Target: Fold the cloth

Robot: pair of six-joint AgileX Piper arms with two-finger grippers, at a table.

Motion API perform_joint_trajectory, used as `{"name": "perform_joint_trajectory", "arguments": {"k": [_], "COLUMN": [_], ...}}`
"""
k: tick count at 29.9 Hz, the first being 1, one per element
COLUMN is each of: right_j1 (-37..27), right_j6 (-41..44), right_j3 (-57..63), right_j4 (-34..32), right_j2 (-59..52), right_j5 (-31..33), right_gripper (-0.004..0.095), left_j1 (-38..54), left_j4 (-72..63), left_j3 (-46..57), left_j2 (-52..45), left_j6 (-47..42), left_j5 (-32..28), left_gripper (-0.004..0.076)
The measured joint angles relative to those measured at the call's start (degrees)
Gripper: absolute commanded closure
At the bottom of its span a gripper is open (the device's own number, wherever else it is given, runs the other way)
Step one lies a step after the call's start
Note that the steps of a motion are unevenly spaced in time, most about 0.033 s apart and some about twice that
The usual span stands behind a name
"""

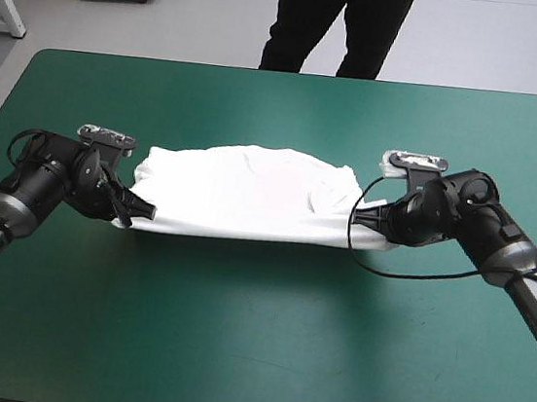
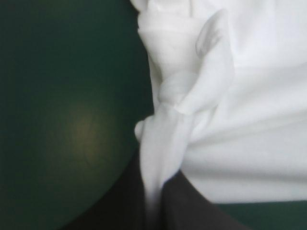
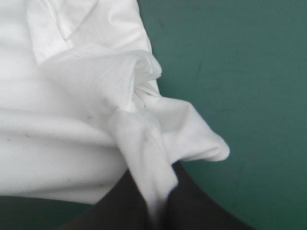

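The white T-shirt [image 1: 250,194] lies folded in a wide band across the middle of the teal-green table, stretched between both arms. My left gripper [image 1: 140,211] is shut on the T-shirt at its near left corner; in the left wrist view a bunched strip of T-shirt [image 2: 165,143] runs down between the black fingers [image 2: 192,206] of the left gripper [image 2: 153,211]. My right gripper [image 1: 359,219] is shut on the T-shirt at its near right corner. The right wrist view shows gathered T-shirt [image 3: 139,143] pinched in the right gripper [image 3: 156,211].
Bare teal-green table [image 1: 261,337] spreads in front of the shirt and beyond it toward the far edge.
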Motion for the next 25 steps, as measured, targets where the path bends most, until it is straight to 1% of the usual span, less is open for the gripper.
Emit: {"name": "perform_joint_trajectory", "arguments": {"k": [4, 12, 20, 25], "right_j1": [-2.06, -5.48, -8.74, -10.31], "right_j6": [0.04, -2.11, -2.87, -6.01], "right_j3": [-4.49, -13.92, -23.8, -27.97], "right_j4": [-0.3, -0.3, 0.69, 3.97], "right_j2": [2.98, 12.18, 21.86, 26.82], "right_j5": [-0.35, -1.17, -1.17, -0.98], "right_gripper": [0.0925, 0.0925, 0.0925, 0.0922], "left_j1": [0.0, 0.0, 0.0, 0.0], "left_j4": [0.46, 0.58, 1.28, 2.08], "left_j3": [-2.77, -11.56, -24.97, -30.5], "left_j2": [2.41, 13.78, 24.96, 31.36], "left_j6": [-0.02, -0.02, -0.02, -1.06], "left_j5": [-2.93, -6.58, -7.74, -8.0], "left_gripper": [0.0733, 0.0733, 0.0733, 0.0733]}}
